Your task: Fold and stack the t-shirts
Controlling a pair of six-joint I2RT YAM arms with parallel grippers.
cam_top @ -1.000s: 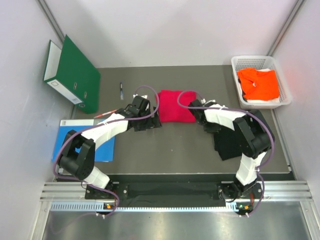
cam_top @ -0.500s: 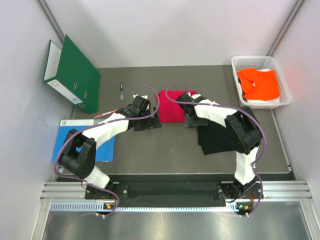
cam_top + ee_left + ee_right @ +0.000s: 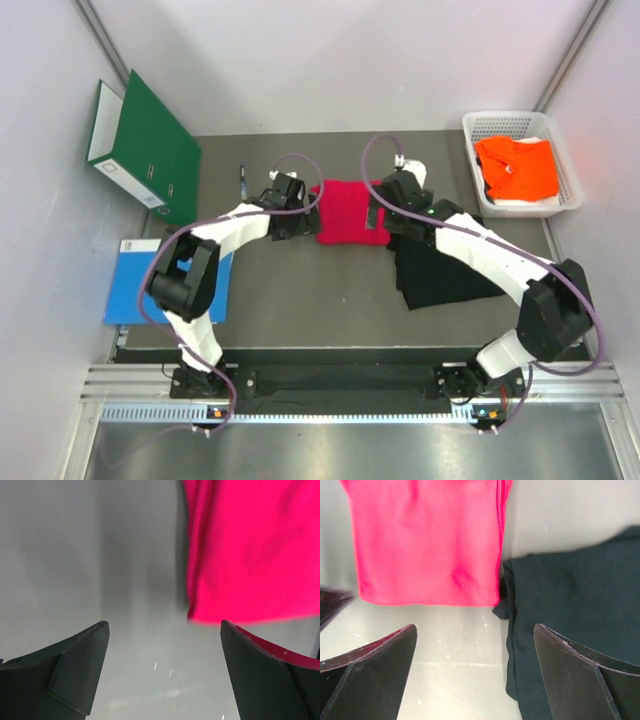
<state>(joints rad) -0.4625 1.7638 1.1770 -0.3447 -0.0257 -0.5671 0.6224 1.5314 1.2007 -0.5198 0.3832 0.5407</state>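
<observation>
Top external view takes in three t-shirts, two arms, one green lever-arch binder (image 3: 145,150), one flat blue sheet (image 3: 128,285), one pen (image 3: 242,183) and one white mesh basket (image 3: 505,117) on a dark grey table (image 3: 330,290). The left arm, folded sharply at the elbow, reaches to the left edge of the folded crimson red t-shirt (image 3: 352,212). This near-square packet lies mid-table, its edges square to the table's. The left gripper (image 3: 164,624) hangs spread and empty above bare table. The right arm stretches in a long diagonal, and the right gripper (image 3: 474,627) is likewise parted and holding nothing. Just beside the red shirt's right edge lies the loosely spread black t-shirt (image 3: 445,275), longer left to right. The bright orange t-shirt (image 3: 517,165) sits bunched in the basket.
</observation>
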